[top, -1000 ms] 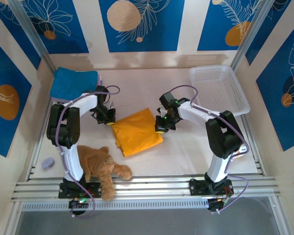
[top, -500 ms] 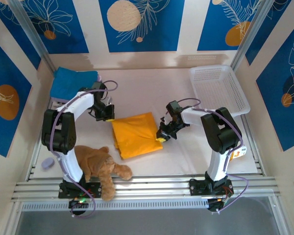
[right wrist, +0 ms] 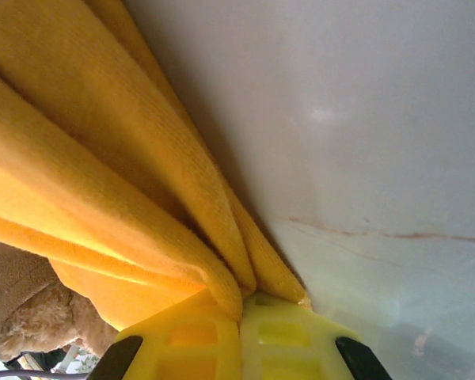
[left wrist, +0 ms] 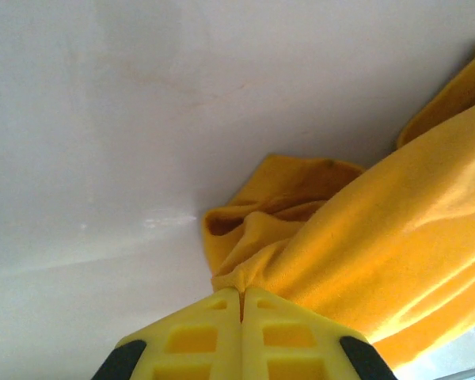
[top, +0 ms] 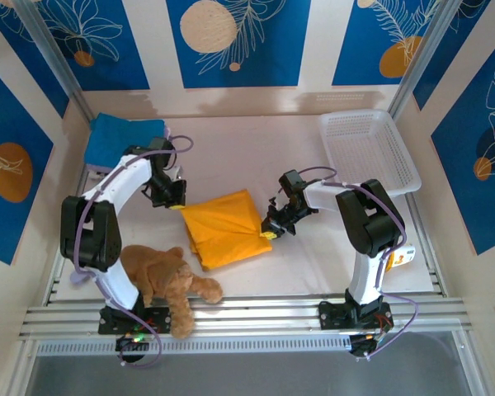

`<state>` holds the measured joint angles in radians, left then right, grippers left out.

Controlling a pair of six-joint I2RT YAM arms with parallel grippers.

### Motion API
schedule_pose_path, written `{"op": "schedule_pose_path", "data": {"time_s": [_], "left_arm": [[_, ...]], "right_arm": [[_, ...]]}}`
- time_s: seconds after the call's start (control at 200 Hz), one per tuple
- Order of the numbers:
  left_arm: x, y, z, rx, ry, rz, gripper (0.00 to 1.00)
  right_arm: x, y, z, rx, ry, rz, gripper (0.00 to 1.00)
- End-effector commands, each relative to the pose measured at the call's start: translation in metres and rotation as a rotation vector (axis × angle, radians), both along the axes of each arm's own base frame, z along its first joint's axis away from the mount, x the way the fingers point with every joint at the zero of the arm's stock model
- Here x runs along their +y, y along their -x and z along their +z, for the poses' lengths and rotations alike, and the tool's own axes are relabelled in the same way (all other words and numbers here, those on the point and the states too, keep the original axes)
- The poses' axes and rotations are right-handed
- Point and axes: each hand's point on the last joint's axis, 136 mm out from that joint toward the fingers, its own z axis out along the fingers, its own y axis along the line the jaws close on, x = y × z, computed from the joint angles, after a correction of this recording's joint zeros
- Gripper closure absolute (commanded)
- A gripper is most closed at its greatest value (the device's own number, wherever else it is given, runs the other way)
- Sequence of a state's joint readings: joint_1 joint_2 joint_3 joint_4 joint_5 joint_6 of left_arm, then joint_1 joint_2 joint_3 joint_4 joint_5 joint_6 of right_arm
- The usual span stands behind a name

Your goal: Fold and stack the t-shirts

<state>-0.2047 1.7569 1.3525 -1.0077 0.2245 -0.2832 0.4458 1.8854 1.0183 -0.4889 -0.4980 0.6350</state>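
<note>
Nearest the arm bases, a brown teddy lies on the white counter, in front of the orange t-shirt and off its left corner, close by but not touching that I can see.

The orange t-shirt sits about mid-counter, folded into a rough rectangle that is turned at a slant. Both claws are at its ends.

The left claw is at the shirt's left corner. In the left wrist view its yellow fingers are pressed together with a bunched fold of the orange t-shirt pinched between the tips of the left claw. The cloth is crumpled just beyond the tips, and bare counter lies past it.

The right claw is at the shirt's right corner. In the right wrist view the right claw is closed as well, gripping several stacked layers of the orange t-shirt at their edge, with pale counter alongside. A bit of the teddy shows under the cloth.

Farther back, well to the left of the orange t-shirt, a folded blue t-shirt rests at the counter's far left corner. Behind and to the right of the orange t-shirt, well apart from it, stands a white mesh basket.
</note>
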Motion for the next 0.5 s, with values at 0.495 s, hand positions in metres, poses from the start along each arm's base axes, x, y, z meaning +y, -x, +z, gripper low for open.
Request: {"op": "schedule_pose_path", "data": {"time_s": [0.495], "left_arm": [[0.008,-0.025,-0.091,0.087,-0.044,-0.022,1.00]], "right_arm": [[-0.038,0.011,-0.040,0.063,0.248,-0.045,1.00]]}}
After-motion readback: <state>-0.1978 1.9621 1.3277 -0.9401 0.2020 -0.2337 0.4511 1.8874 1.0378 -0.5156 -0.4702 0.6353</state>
